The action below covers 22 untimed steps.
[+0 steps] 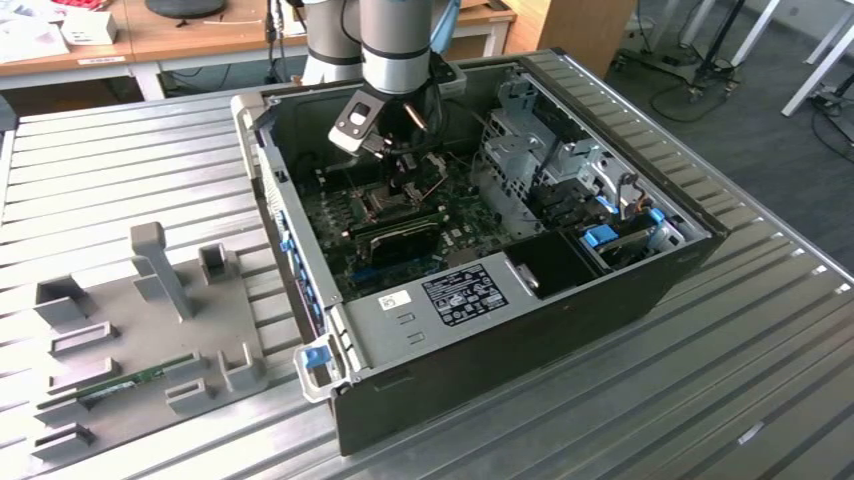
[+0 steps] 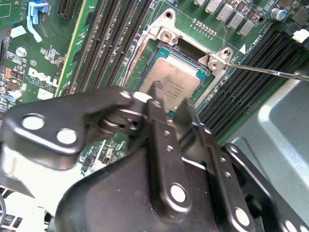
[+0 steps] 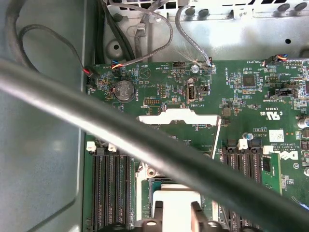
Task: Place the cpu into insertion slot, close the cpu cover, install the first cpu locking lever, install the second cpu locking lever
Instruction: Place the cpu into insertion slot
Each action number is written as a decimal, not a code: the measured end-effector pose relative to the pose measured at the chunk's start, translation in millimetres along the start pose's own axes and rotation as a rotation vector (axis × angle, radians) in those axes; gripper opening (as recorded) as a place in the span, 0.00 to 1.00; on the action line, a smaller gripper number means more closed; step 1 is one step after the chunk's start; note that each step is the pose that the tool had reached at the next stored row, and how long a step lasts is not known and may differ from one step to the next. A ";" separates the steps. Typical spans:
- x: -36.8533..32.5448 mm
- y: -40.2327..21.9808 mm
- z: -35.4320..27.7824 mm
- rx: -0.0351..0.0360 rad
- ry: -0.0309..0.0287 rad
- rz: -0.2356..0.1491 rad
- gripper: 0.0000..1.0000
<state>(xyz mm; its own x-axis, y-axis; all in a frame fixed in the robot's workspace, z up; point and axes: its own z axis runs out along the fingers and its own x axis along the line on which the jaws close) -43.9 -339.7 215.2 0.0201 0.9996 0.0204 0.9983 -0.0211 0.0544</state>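
Exterior view first: at its left a grey fixture tray lies on the slatted metal table, with a green memory stick resting in one of its holders. To the right stands the open computer case. The arm reaches down into it, with the gripper low over the green motherboard, and the arm covers the socket area there. A white printed label sits on the case's metal bracket; its text is too small to make out.

In the second wrist view the cpu, a small square chip with a silvery-tan face, lies flat inside the insertion slot. The slot's dark frame and silvery rim show around it, and long black memory slots run along both flanks. The black fingers hang just above the chip, their tips a narrow gap apart and gripping nothing, and they hide its nearer edge. A thin metal locking lever juts out from the socket corner over the memory slots.

In the first wrist view the cpu cover, a thin silvery frame, stands raised off the socket. A blurred dark cable crosses in front and cuts off its lower part. The chip shows as a pale patch between the fingertips. White lettering dots the board.
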 end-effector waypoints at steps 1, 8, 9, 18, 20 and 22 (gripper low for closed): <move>0.0 0.0 0.0 0.0000 0.0000 0.000 0.30; 0.0 0.0 -0.2 0.0000 -0.0001 0.000 0.10; 0.0 0.0 -0.2 0.0000 0.0000 0.000 0.10; 0.0 -0.9 -0.2 0.0000 -0.0001 0.000 0.10; -0.1 -3.8 -0.1 -0.0001 -0.0001 0.000 0.10; -0.1 -4.7 1.0 -0.0001 -0.0004 0.000 0.10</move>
<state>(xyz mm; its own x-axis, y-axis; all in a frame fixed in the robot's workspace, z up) -48.5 -339.7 213.9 0.0200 0.9996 0.0200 0.9983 -0.0211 0.0546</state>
